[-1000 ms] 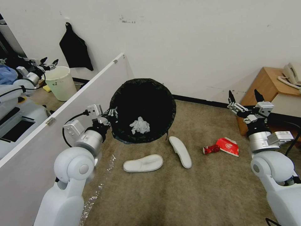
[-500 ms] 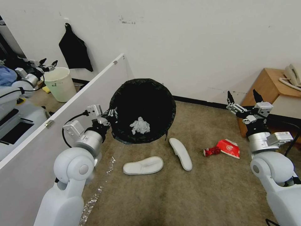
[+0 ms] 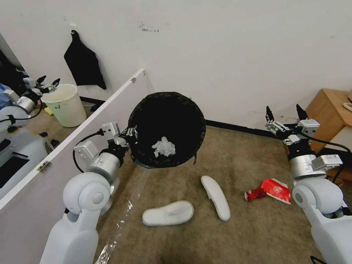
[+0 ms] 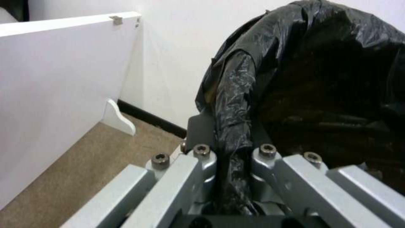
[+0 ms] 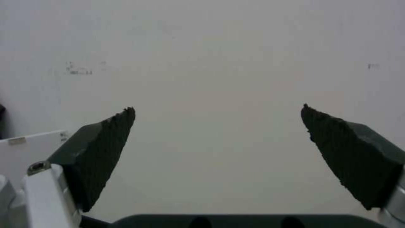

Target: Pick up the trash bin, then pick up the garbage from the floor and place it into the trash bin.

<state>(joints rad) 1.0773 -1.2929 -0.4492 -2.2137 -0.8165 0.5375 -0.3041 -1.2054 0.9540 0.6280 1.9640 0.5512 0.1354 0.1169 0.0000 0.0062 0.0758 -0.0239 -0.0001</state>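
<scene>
Already the left gripper point(image 3: 129, 132) pinches the lifted trash bin point(image 3: 167, 129) by its rim, so collecting seems next: the right gripper point(image 3: 285, 113), spread and raised beside the bin, must descend to the slippers point(image 3: 168, 213) below it.

Head view looks down over carpet point(image 3: 238, 234); left wrist views the trash bin point(image 4: 303, 79) close; right faces the wall point(image 5: 219, 63).
</scene>
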